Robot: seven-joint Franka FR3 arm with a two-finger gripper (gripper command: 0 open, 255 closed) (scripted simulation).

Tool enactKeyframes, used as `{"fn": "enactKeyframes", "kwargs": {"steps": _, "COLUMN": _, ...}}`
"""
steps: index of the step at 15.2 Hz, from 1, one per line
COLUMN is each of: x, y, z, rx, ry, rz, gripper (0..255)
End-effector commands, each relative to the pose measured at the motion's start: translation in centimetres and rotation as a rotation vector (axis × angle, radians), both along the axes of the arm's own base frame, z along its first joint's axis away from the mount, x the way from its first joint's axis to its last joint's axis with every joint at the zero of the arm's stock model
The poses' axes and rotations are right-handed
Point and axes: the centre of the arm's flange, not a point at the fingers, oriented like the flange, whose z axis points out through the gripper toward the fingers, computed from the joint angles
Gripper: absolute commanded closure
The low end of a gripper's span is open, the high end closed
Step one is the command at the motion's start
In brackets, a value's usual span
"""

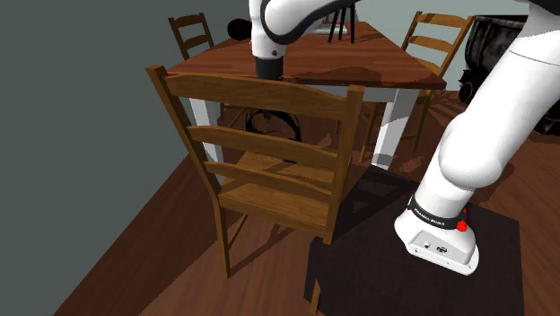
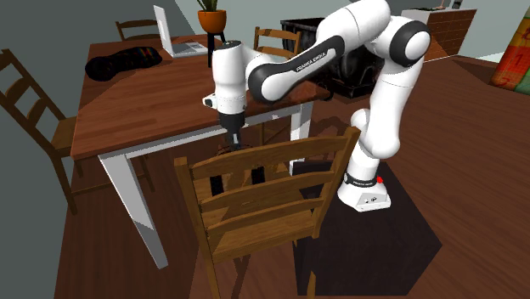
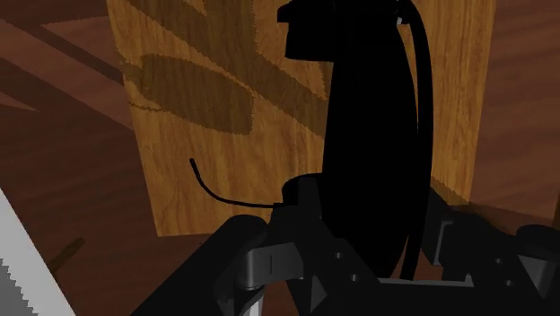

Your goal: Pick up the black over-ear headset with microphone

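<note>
Right now the all-black two-finger gripper (image 3: 372, 215) is reaching down just past the edge of the brown wooden worktop (image 2: 144, 106), behind the top rail of the slatted wooden chair (image 2: 263, 157). In the wrist view its fingers (image 3: 269, 260) are standing close on either side of the black over-ear headset (image 3: 372, 117) and appear to be clamping it between them, though black on black is making the contact line hard to read. The headset's thin curved microphone boom (image 3: 208, 187) is arcing out to one side, over a pale wood-grain panel carrying dark slat-like shadows.

From the shoulder view the headset (image 1: 269, 121) is showing as a black ring through the chair's back slats (image 1: 269, 94), below the level of the worktop (image 1: 359, 63).

Reading the lettering now: the white forearm is wearing "FRANKA EMIKA" (image 2: 310, 58) in white capitals on a black strip. The black band at the arm's base (image 1: 435, 215) is carrying white writing too, too small to make out, with a red button (image 1: 462, 226) beside it.

Further back on the worktop, an open white laptop (image 2: 170, 32), an orange plant pot (image 2: 212, 19) and a black bag-like heap (image 2: 123, 61) are sitting well apart from the gripper (image 2: 231, 140).
</note>
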Motion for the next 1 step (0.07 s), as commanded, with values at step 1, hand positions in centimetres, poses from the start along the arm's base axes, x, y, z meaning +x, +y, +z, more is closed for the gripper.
{"fn": "enactKeyframes", "kwargs": {"steps": 1, "x": 0.0, "y": -0.01, "z": 0.28, "rx": 0.0, "ry": 0.0, "rz": 0.0, "gripper": 255}}
